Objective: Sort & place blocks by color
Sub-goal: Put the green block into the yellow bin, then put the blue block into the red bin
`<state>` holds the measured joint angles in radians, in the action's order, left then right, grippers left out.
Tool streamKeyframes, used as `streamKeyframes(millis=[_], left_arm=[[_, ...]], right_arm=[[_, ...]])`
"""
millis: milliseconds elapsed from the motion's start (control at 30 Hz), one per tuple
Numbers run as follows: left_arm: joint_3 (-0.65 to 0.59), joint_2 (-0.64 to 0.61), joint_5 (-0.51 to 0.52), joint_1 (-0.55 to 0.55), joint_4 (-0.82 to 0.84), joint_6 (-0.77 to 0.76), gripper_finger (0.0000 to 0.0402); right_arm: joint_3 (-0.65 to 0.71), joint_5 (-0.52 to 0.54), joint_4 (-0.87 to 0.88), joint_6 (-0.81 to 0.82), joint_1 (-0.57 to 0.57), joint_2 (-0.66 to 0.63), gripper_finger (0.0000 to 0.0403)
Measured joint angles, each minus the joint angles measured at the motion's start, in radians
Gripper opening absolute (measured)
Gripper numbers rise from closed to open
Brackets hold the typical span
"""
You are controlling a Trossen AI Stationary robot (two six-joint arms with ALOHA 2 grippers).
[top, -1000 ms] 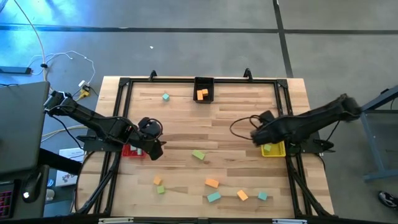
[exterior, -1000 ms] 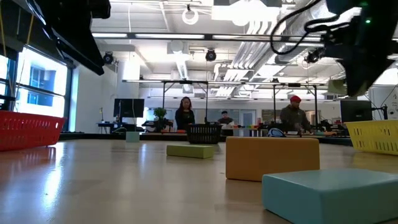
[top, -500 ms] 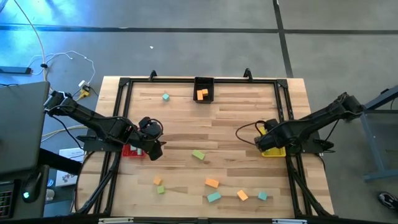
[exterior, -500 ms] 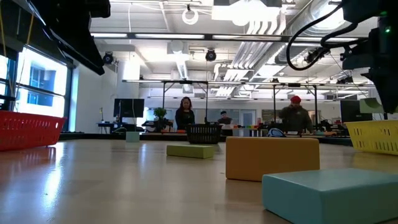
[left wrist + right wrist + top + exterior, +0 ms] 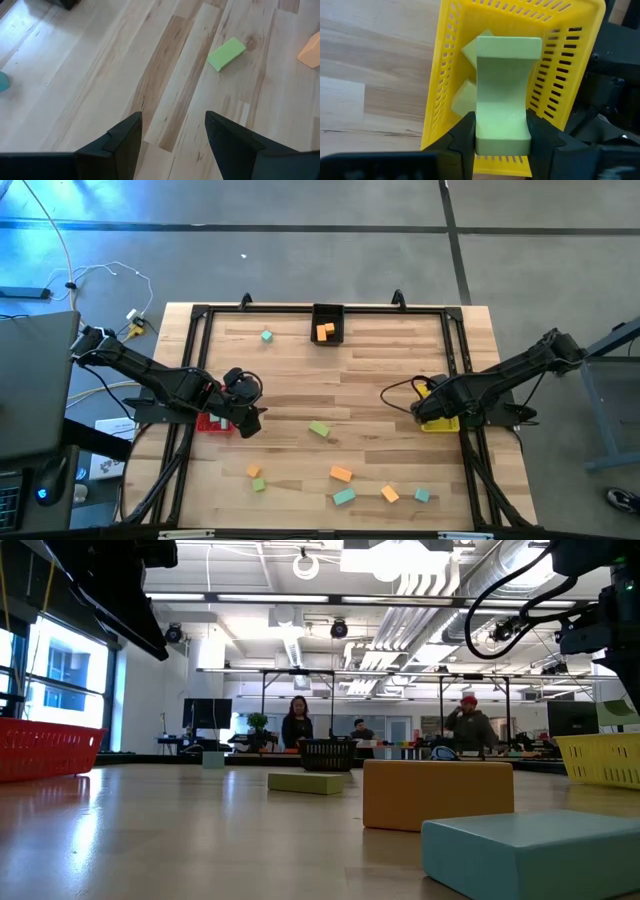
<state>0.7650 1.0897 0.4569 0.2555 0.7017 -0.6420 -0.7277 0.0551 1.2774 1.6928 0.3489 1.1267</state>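
Note:
My right gripper (image 5: 501,135) hangs over the yellow bin (image 5: 447,65) at the table's right edge, shut on a yellow-green block (image 5: 502,90). Two more yellow-green blocks (image 5: 465,98) lie in that bin. My left gripper (image 5: 174,120) stands open above bare wood beside the red bin (image 5: 212,423), touching nothing. Loose on the table lie a green block (image 5: 319,429), an orange block (image 5: 341,474) and a teal block (image 5: 343,496), with others near the front edge. An orange block (image 5: 325,331) sits in the black bin (image 5: 328,323). My right gripper pinches the yellow-green block between its two fingers near one end of the block, one finger (image 5: 462,137) on either side. The fingers come from above, pointing down. The block is lifted clear, over the yellow bin's opening.
A teal block (image 5: 266,336) lies near the far left. Small orange (image 5: 254,471) and green (image 5: 258,484) blocks lie front left; orange (image 5: 389,494) and teal (image 5: 422,495) ones front right. A black frame rail (image 5: 460,360) borders the table. People stand in the room behind.
My right gripper, with the yellow-green block, has gone toward the table's front edge and down over the yellow bin, turning as it went; in the last half second it has kept still. The block stays pinched and clear of the bin.

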Motion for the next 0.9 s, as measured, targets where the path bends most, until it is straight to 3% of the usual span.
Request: streamKeyframes(millis=[333,767,900], left_arm=[[0.0,0.0,0.0,0.0,0.0,0.002,0.0202],[0.0,0.0,-0.001,0.0,0.0,0.001,0.0202],[0.0,0.0,-0.002,0.0,0.0,0.001,0.0202]], right_arm=[[0.0,0.005,0.0,0.007,-0.002,0.0,0.0182],[-0.015,0.109,-0.009,0.017,-0.002,-0.001,0.0187],[-0.057,0.196,-0.027,-0.023,-0.001,-0.001,0.0188]])
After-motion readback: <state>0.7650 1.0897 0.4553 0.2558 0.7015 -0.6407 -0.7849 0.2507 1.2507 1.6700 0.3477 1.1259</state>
